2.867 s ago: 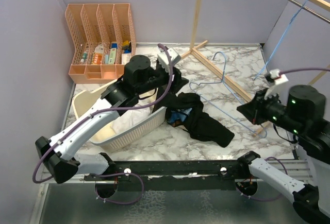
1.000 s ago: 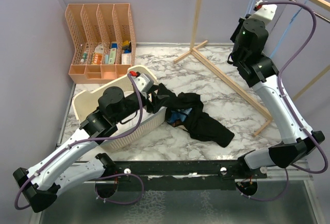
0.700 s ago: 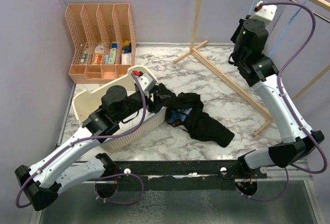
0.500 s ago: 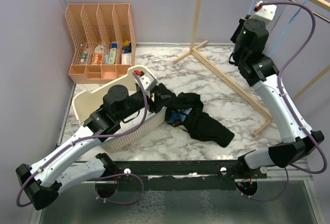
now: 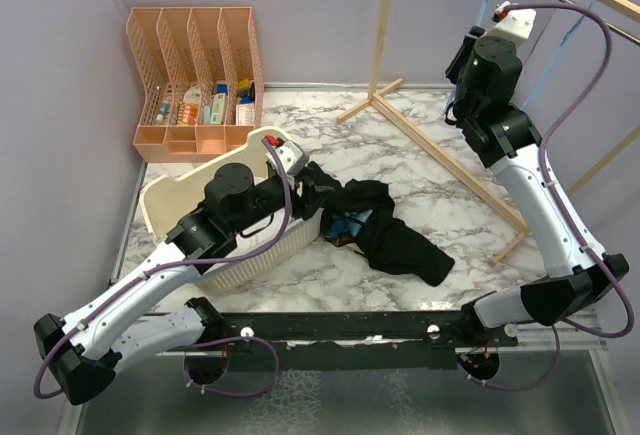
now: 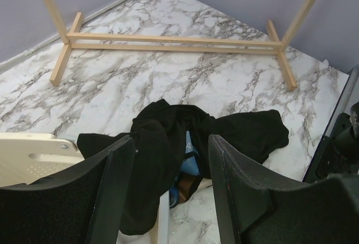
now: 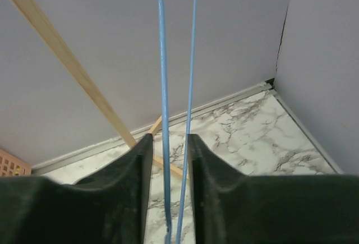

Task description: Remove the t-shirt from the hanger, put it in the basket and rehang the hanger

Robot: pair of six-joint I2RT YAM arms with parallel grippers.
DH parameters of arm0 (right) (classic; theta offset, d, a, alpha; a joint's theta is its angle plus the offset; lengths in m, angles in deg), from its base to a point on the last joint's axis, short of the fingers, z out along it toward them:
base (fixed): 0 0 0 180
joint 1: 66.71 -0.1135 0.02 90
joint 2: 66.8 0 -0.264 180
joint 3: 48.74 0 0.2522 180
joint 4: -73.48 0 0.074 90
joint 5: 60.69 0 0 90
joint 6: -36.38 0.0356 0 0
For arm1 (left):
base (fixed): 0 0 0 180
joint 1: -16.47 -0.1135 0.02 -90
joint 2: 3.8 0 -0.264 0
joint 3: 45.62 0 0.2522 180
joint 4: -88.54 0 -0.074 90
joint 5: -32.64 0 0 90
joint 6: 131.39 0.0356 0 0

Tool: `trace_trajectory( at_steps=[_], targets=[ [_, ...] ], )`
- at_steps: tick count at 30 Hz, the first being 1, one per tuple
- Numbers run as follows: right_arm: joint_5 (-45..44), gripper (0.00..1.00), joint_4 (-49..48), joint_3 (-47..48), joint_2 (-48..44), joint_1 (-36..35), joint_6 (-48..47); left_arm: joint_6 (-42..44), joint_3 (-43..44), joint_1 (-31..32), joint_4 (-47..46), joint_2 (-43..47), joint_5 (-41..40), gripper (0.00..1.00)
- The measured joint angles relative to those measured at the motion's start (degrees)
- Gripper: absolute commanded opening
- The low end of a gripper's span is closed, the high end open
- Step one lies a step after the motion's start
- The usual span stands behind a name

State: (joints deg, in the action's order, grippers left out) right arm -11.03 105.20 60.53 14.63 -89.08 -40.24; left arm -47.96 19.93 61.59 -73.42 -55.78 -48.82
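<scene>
The right gripper [image 7: 169, 148] is seen slightly released, its jaws loosely around the two strands of the thin blue wire hanger [image 7: 162, 59], which hangs from above. The jaws are best parted fully and drawn straight back, so the hook is not dislodged. The left gripper [image 6: 171, 140] is held wide apart and empty over the crumpled black t-shirt [image 6: 241, 132], heaped on the white marble table [image 6: 168, 59] against the cream plastic basket [image 5: 180, 190].

Overhead, left-wrist overlap: t-shirt [image 5: 392, 238]
</scene>
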Motion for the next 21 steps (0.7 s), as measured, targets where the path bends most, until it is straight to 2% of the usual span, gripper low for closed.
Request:
trace_trajectory(
  at_steps=[8,13,16,21],
  targets=[
    [2.6,0.55,-0.9,-2.8,-2.4,0.0,-1.2,-0.1,0.0,0.0,-0.3,-1.9,0.6,0.58],
    [5.4,0.6,-1.1,-3.5,-6.4,0.0,-1.7,-0.1,0.0,0.0,-0.3,-3.0,1.2,0.6],
    [9.4,0.62,-1.7,-4.7,-10.9,0.0,-1.7,-0.1,0.7,0.0,-0.3,-4.1,1.9,0.63],
    [22.4,0.66,-2.8,-9.2,-23.2,0.1,-1.6,0.5,4.5,0.0,0.5,-8.7,5.5,0.69]
  ],
)
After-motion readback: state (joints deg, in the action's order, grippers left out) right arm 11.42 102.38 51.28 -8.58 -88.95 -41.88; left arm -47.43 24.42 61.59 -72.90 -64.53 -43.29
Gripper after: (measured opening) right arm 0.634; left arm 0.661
